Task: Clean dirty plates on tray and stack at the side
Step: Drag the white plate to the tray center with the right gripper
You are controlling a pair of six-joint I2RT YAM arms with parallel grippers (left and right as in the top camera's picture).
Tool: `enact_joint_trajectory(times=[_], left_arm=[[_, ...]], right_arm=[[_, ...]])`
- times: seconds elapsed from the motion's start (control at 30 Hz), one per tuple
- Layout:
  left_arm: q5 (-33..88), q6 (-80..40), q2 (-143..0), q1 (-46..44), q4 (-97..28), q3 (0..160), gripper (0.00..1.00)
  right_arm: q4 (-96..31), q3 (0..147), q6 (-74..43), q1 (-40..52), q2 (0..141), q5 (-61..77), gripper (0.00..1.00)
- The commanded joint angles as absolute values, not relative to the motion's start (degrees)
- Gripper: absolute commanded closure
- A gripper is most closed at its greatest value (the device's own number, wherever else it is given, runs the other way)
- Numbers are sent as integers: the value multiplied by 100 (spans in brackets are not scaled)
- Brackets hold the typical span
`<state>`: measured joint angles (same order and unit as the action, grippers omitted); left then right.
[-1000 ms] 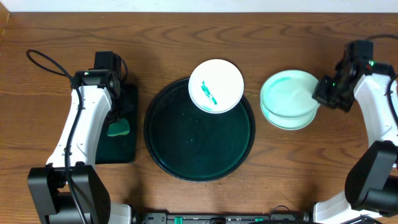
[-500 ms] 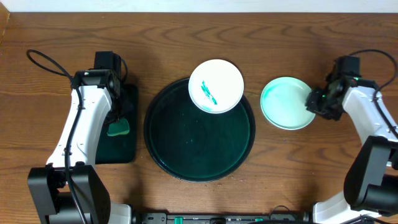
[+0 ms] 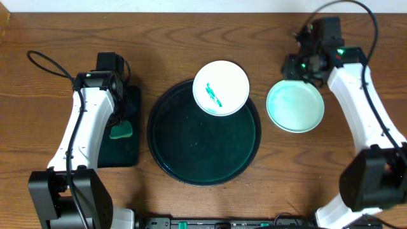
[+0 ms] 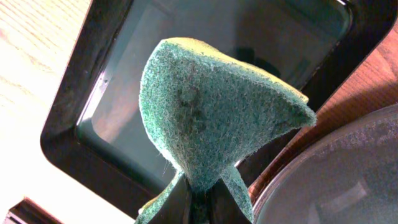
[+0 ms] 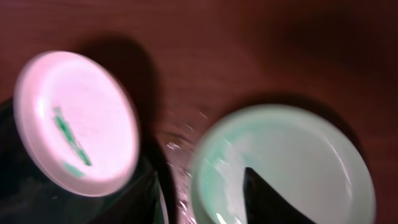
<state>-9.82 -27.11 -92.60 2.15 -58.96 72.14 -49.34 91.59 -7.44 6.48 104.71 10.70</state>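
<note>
Left hand (image 4: 202, 194) pinches a coarse green sponge (image 4: 211, 112); right hand (image 5: 200, 180) gapes above a round mint plate (image 5: 298, 162).

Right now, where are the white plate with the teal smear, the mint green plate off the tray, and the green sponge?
White round plate with teal smear (image 3: 225, 83): overhead view, bare centre beside the smear.
Pale mint green round plate (image 3: 295, 106): overhead view, middle of its face.
Green scouring sponge (image 4: 211, 118): left wrist view, rough face.
</note>
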Motion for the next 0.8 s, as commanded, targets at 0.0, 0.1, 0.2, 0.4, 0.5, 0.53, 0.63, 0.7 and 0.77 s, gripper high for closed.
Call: enact_joint_trajectory(times=[0.0,0.1,0.2,0.4,0.5,0.53,0.63,0.7,0.77], left_arm=[[-1118,-2659,-9292,233,-5892,7244,93],[-1118,-2661,-9292,235,-5885,7244,93],[-1118,-2661,-9292,233,-5885,7244,93],[-1118,-2661,-9292,233,-5887,7244,93],[-1118,-2661,-9292,233,-5887,7244,93],[-1118,-2661,-9292,233,-5887,7244,93],[-1118,-2661,-9292,233,-5889,7244,93],[-1118,-2661,-9292,233,-5889,7244,93],[-1118,-2661,-9292,233,-5889,7244,93]], right_arm=[[-5076,9810,-19,882,11212,1605,55],[-5321,10422,456,1066,11821,1802,50],[-5513,10930,897,1256,12392,1831,47],[-5325,11181,1345,1535,13010,1831,48],[-5199,11179,1402,1594,13183,1804,51],[-5155,11179,1402,1605,13249,1804,52],[-5046,11179,1398,1612,13417,1806,61],[-5024,11179,1398,1612,13458,1804,68],[-5019,11179,1389,1612,13458,1806,78]])
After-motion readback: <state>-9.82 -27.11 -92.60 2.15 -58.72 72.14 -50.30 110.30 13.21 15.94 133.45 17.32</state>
